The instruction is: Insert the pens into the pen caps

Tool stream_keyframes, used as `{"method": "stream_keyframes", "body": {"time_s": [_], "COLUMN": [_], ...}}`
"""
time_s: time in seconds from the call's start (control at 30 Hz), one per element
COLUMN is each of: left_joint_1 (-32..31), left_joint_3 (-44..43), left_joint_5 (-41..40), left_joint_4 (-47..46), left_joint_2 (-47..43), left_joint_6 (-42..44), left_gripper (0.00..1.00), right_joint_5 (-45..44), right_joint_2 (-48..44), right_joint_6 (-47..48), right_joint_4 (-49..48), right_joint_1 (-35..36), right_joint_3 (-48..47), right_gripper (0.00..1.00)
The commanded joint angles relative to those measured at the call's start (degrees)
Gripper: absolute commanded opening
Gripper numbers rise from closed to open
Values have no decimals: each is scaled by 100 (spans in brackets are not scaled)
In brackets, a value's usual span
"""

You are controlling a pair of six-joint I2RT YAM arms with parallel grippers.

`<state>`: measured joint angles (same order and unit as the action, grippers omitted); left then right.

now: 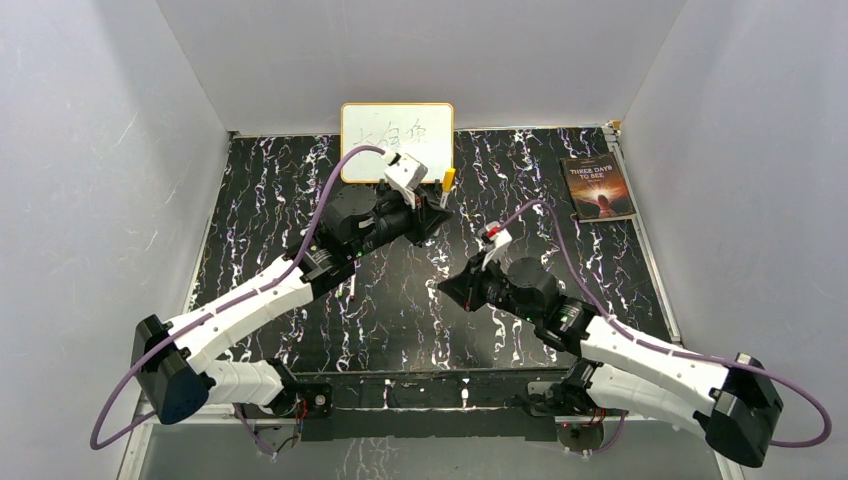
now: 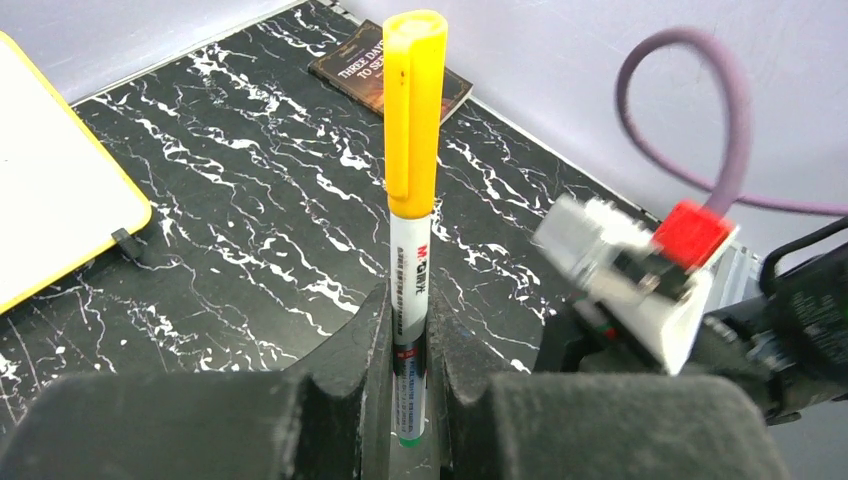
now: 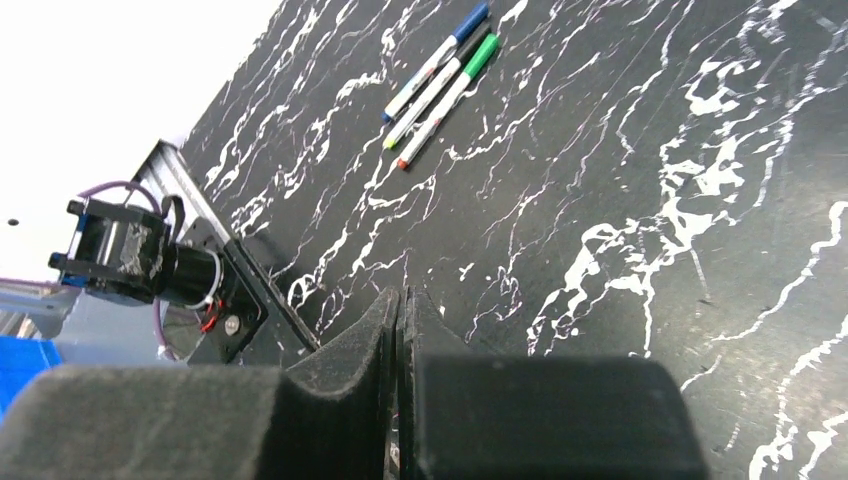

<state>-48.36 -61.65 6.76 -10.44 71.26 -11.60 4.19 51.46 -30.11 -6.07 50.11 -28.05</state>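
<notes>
My left gripper (image 2: 408, 310) is shut on the lower barrel of a whitish pen (image 2: 410, 270), which stands upright with a yellow cap (image 2: 413, 110) seated on its top end. From above, that yellow cap (image 1: 448, 180) shows just beyond the left gripper (image 1: 438, 208), in front of the whiteboard. My right gripper (image 3: 401, 300) is shut with nothing between its fingers, well above the table; in the top view the right gripper (image 1: 452, 288) sits mid-table. Three pens lie side by side on the table, wearing a blue cap (image 3: 470, 18), a black cap (image 3: 478, 45) and a green cap (image 3: 482, 55).
A yellow-framed whiteboard (image 1: 396, 140) leans at the back wall. A dark book (image 1: 598, 186) lies at the back right. The right arm's wrist and purple cable (image 2: 690, 120) are close to the right of the held pen. White walls enclose the black marbled table (image 1: 400, 310).
</notes>
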Motion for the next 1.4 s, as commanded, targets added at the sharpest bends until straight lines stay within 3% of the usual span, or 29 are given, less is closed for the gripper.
{"method": "stream_keyframes", "body": {"time_s": [0.0,0.07,0.13,0.2,0.5,0.63,0.77,1.1,1.37], "left_joint_1": [2,2,2,2,2,6,2,2,2], "left_joint_3": [186,288,414,568,829,814,840,880,935], "left_joint_5": [-81,-89,-97,-82,14,200,388,547,622], "left_joint_4": [-41,60,146,156,253,268,249,333,320], "left_joint_2": [-373,-454,-566,-725,-951,-926,-861,-849,-926], "left_joint_6": [173,251,293,306,300,306,258,243,245], "left_gripper": [0,0,0,0,0,0,0,0,0], "right_joint_5": [-847,-1317,-1730,-2062,-1727,-1516,-1434,-1396,-1435], "right_joint_2": [-497,-688,-839,-918,-469,-195,37,414,597], "right_joint_6": [-1,8,35,100,408,435,471,643,707], "right_joint_4": [287,409,501,542,69,-54,-256,-410,-462], "right_joint_1": [-18,-15,-20,-19,-19,-19,-19,-25,-49], "right_joint_3": [-545,-698,-876,-1074,-1779,-2019,-2170,-2531,-2715], "right_gripper": [0,4,27,43,63,66,60,58,49]}}
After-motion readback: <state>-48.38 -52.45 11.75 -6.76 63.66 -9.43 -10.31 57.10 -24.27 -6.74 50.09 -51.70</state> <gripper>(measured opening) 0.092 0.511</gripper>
